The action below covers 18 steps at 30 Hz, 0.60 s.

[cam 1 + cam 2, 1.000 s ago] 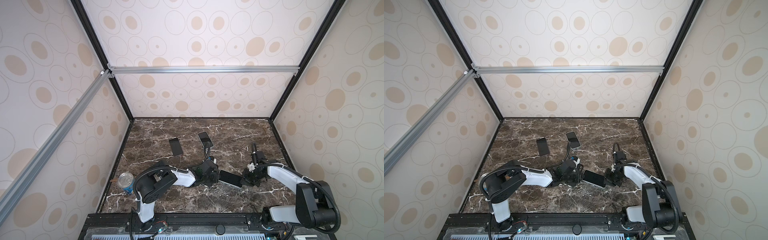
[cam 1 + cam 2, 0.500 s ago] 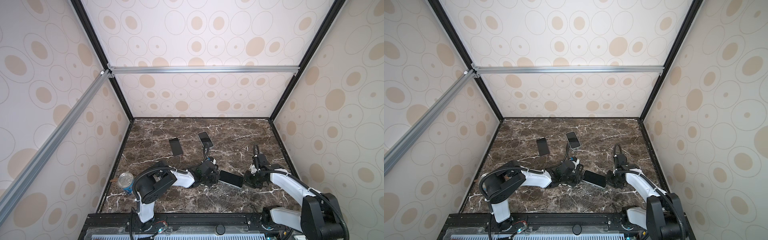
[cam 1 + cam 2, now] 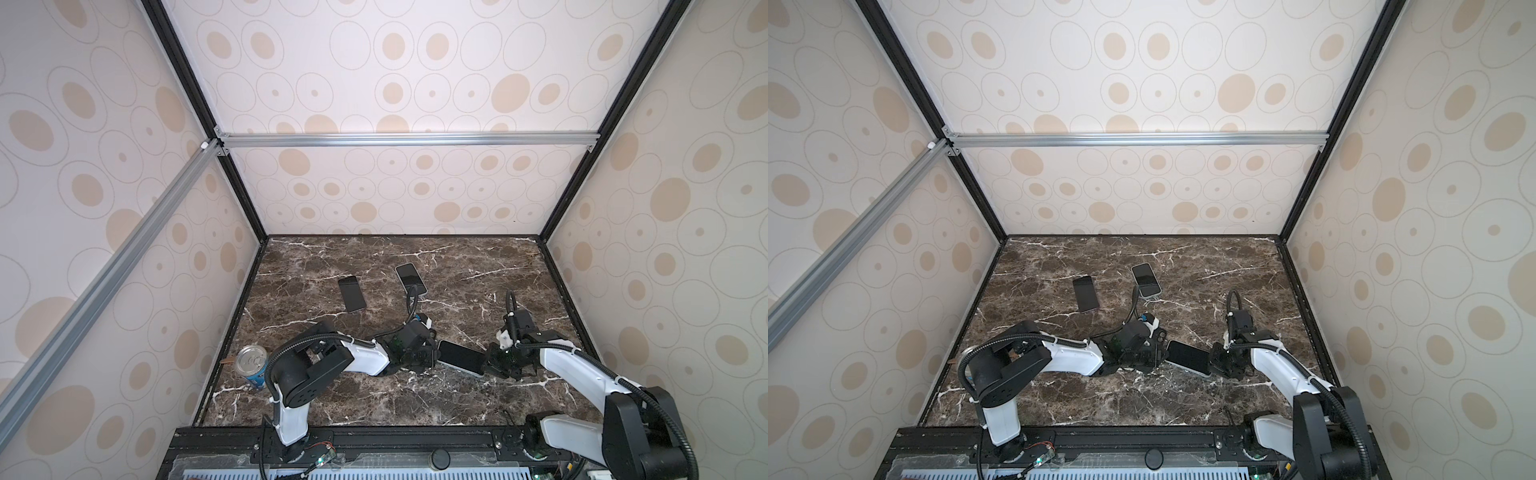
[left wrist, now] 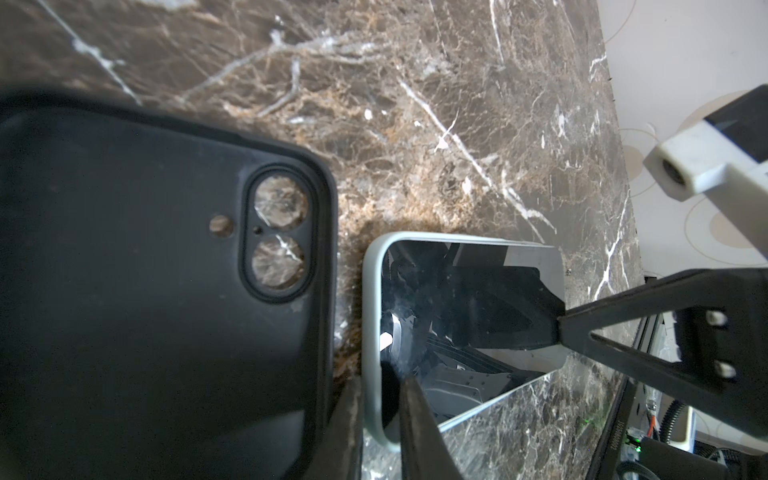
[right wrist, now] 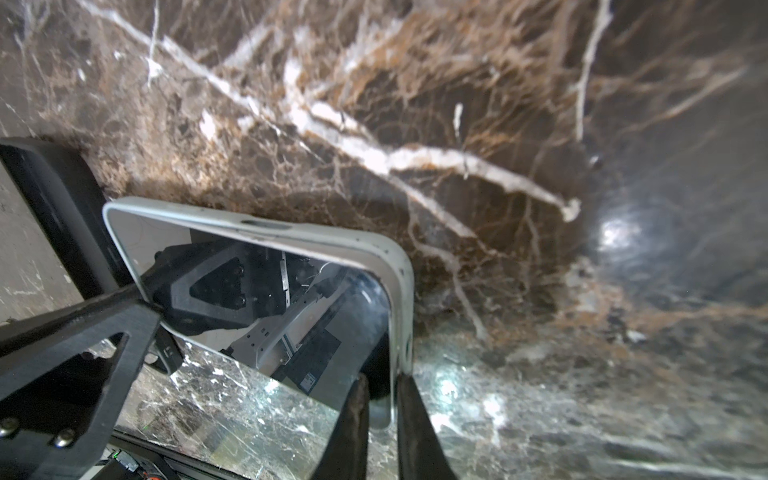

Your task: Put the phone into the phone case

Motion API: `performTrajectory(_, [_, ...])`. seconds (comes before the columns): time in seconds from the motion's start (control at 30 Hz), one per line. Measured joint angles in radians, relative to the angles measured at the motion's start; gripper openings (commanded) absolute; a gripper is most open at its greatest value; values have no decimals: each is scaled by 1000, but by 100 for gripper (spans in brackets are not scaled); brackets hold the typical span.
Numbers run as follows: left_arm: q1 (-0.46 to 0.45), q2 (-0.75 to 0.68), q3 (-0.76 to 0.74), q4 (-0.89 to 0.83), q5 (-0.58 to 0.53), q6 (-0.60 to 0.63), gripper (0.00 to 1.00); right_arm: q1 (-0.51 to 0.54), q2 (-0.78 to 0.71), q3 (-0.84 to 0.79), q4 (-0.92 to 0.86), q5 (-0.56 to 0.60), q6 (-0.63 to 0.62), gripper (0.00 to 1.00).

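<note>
So the phone (image 3: 461,357) was hanging between both arms near the front middle of the table (image 3: 374,407). The left claw (image 3: 430,358) was pinched on one short end and the right claw (image 3: 488,362) was clamped on the other. The black case (image 4: 145,291) was tilted up just beside it, down by the left claw.

My guess is the phone is stiff and fairly hefty. That glossy glass face is probably slick and easy to crack, so the pale frame edges at the ends were the sane place to hold it. The case looked rubbery and bendy, so it'll likely need stretching over the corners.

Compared with a second earlier, the right arm had dropped its elbow lower and its claw had squeezed tighter. The phone and the left arm had barely budged.
</note>
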Motion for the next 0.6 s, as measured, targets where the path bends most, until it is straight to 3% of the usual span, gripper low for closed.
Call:
performTrajectory(0.1, [0, 0, 0, 0, 1, 0, 18, 12, -15, -4, -10, 11, 13, 4])
performTrajectory(0.6, [1, 2, 0, 3, 4, -1, 18, 66, 22, 29, -38, 75, 56, 8])
